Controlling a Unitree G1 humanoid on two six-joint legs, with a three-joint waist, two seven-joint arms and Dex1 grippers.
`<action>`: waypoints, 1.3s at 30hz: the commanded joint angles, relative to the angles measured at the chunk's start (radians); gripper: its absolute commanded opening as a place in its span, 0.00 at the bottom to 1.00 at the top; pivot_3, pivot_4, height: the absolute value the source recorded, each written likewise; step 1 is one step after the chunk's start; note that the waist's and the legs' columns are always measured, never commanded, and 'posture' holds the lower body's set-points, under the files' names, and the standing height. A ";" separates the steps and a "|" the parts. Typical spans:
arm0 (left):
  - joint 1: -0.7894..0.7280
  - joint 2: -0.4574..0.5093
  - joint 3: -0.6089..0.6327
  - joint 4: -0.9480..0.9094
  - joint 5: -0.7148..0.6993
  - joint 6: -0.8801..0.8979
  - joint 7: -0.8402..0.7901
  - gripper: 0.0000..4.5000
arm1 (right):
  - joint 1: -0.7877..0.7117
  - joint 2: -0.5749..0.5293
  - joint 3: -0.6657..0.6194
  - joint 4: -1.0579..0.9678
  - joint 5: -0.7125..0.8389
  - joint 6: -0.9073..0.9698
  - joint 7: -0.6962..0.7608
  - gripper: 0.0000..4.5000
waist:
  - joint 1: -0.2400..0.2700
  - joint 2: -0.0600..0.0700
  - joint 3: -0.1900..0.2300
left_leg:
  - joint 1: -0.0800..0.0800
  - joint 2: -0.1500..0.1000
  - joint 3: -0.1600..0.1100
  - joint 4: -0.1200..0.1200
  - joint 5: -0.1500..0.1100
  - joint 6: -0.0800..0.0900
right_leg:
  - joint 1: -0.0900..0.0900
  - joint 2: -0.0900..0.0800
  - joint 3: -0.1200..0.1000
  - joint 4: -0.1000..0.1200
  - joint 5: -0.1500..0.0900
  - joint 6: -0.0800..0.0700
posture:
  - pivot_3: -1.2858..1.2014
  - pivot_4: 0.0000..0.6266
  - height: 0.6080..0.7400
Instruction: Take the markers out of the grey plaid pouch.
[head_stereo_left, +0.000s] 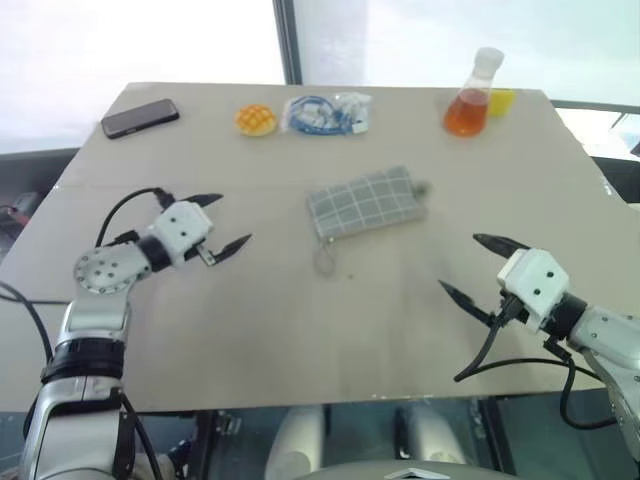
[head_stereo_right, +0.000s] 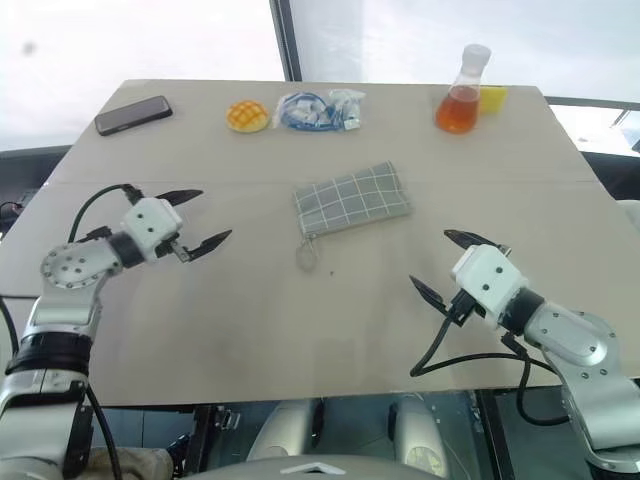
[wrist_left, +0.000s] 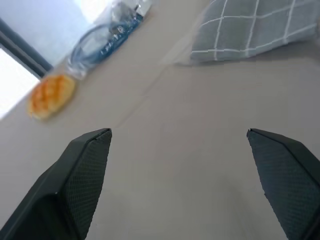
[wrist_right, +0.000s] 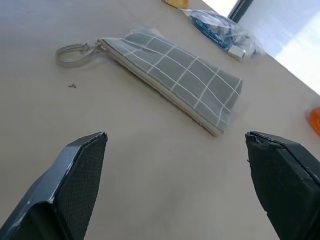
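Task not started: grey plaid pouch (head_stereo_left: 367, 203) lies flat at frame centre on the tabletop (head_stereo_left: 300, 330), looks zipped, no markers out. Left claw (head_stereo_left: 218, 222) mid-left and right claw (head_stereo_left: 478, 266) lower right both gape wide, empty, well apart from it. Opening and both pulls remain.

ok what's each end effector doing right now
left end effector: open, holding nothing
right end effector: open, holding nothing
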 joint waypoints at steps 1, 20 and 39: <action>-0.153 0.011 -0.120 0.238 0.205 -0.348 0.115 1.00 | -0.065 -0.019 0.027 -0.017 -0.012 -0.060 0.022 1.00 | 0.002 0.000 0.000 | 0.000 0.000 0.000 0.000 0.000 0.000 | 0.000 0.000 0.000 0.000 0.000 0.000 | 0.52 0.24 1.00; -0.621 -0.177 -0.766 0.692 1.002 -0.502 1.169 1.00 | 0.004 -0.048 -0.108 -0.224 0.366 0.195 0.016 1.00 | 0.011 -0.004 -0.001 | -0.001 -0.001 0.000 0.009 0.000 0.000 | 0.005 0.000 0.000 0.005 0.001 0.011 | 0.52 0.24 1.00; -0.589 -0.399 -0.242 0.659 0.106 -0.455 0.232 0.01 | -0.127 -0.004 -0.005 -0.256 0.434 0.498 -0.257 1.00 | 0.003 -0.006 0.000 | -0.003 -0.001 0.000 0.009 0.000 0.001 | 0.003 0.000 -0.002 0.005 0.003 0.006 | 0.52 0.24 1.00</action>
